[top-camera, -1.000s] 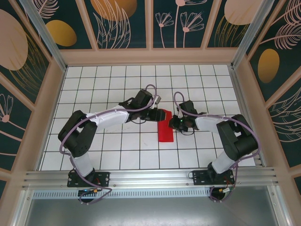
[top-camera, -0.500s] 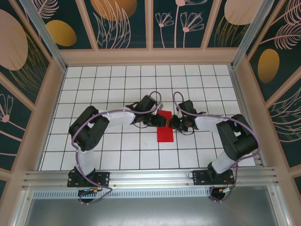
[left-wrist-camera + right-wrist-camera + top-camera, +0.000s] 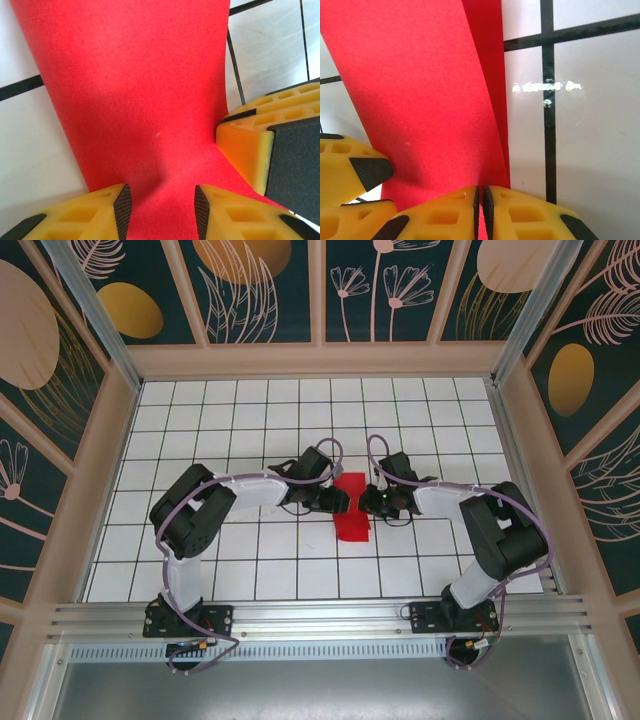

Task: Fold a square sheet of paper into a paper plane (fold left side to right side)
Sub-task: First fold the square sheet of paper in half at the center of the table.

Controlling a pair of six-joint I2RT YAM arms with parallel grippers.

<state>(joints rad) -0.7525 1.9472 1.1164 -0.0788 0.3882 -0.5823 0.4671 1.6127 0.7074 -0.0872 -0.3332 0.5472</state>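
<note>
The sheet of paper [image 3: 352, 515] is lying at the centre of the table [image 3: 230, 420] — the right gripper [image 3: 481, 197] is pinching its edge, while the left gripper [image 3: 161, 207], nearer than a second ago, is straddling it, jaws apart — tiles [image 3: 250, 560] lying open all around.

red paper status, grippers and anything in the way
Right gripper pinched shut on edge of red paper. Left gripper open, paper running between its fingers. Paper folded over on itself. Grippers crowd each other.

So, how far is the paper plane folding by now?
Done: the paper is doubled into a narrow strip, one layer over the other. In hand: the right gripper pinches one edge; the left gripper straddles the strip, jaws apart. Left: nose and wing folds, none visible yet.
</note>
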